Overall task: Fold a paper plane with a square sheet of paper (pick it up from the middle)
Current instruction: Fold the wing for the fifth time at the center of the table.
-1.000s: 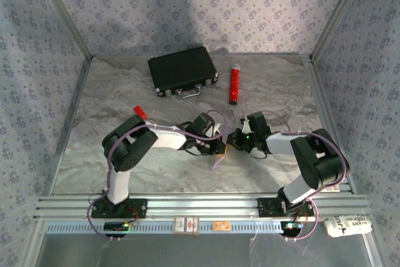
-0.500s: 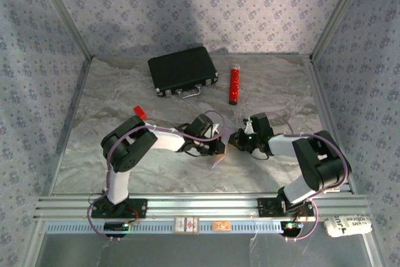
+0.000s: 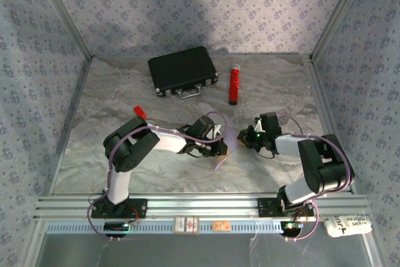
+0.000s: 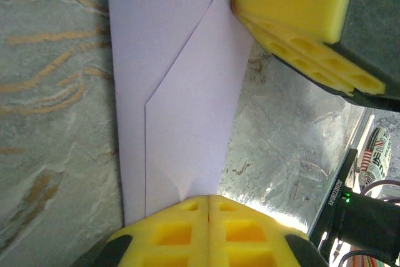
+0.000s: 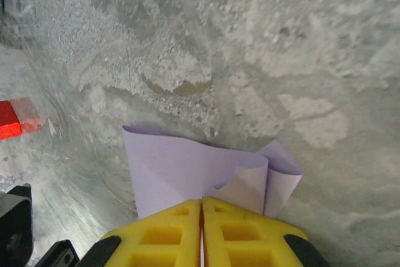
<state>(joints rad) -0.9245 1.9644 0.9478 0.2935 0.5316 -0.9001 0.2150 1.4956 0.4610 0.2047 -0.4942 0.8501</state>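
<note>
Now our right pincer point(image 5: 201, 209) has edged away from our left pincer point(image 4: 209, 207), sliding along the creased lilac paper sheet point(image 4: 181, 104) that the left one holds, likely pressing the fold.

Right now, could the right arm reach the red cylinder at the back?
Probably not yet. The right gripper is pressing on the lilac paper, which the left gripper pinches. Nothing stands between it and the red cylinder, so once it lifts off the way seems free.
</note>
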